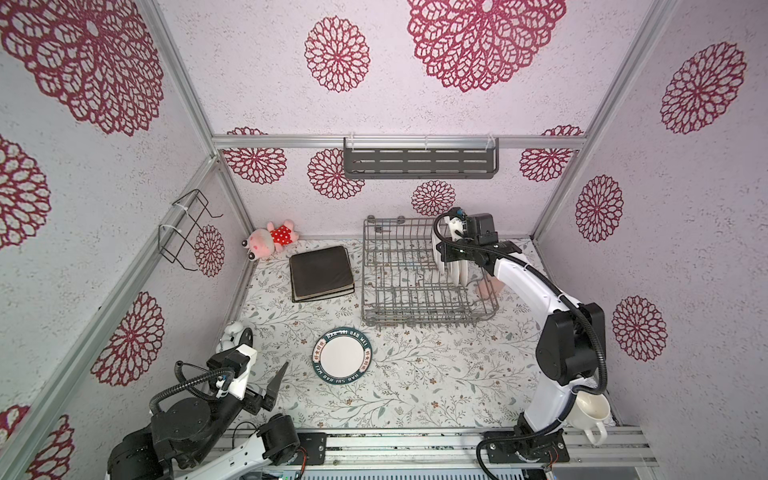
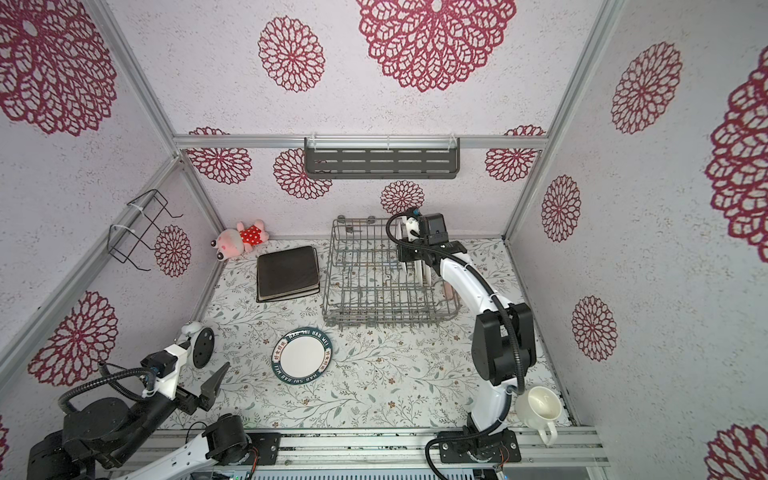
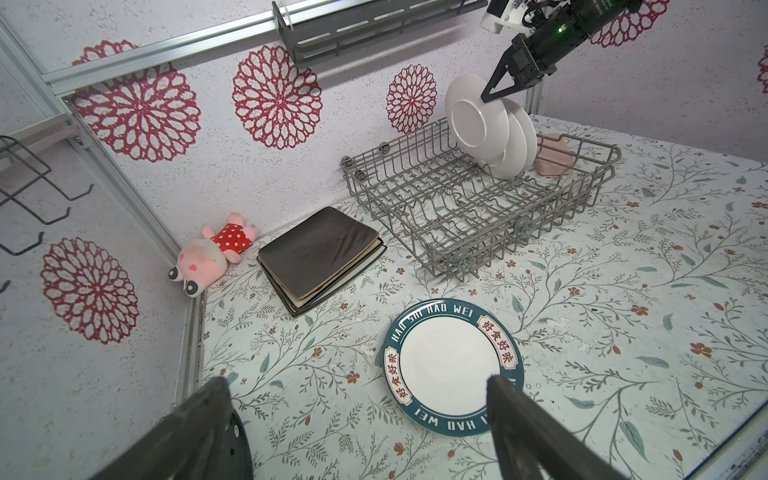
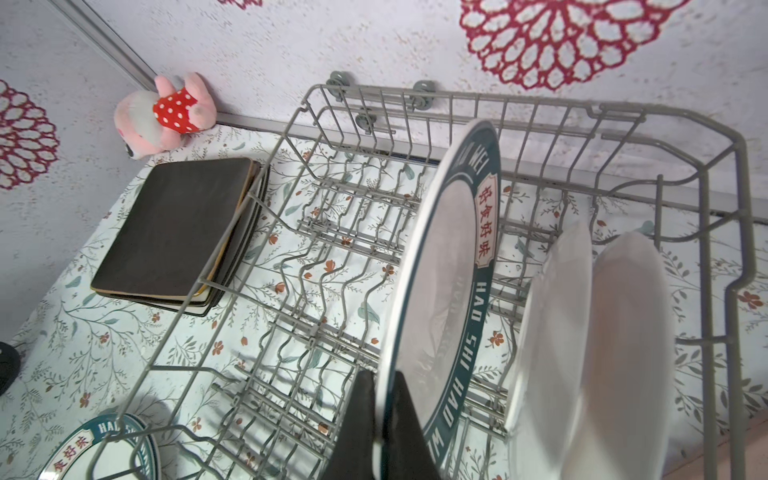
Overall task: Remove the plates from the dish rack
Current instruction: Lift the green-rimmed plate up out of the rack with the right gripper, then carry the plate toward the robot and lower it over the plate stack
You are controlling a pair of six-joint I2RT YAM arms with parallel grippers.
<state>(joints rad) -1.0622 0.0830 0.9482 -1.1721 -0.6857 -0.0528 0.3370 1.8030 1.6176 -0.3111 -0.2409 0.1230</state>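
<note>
The right gripper is clamped on the upper rim of a round plate standing on edge right of the middle of the dish rack, with two white plates just beside it. The left gripper hangs with jaws apart, near left. The plate looks glazed, stiff, breakable and likely slippery. A rim pinch seems right, lifted straight up and out.

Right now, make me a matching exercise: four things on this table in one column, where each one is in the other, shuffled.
Things:
1. square plate stack
2. white mug
3. plush toy
4. upright teal-rimmed plate

Places:
a. next to the right arm's base
b. pinched at its rim by the right claw
c. beside the dish rack, on its left
d. in the back left corner

Pairs: 1-c, 2-a, 3-d, 4-b
</note>
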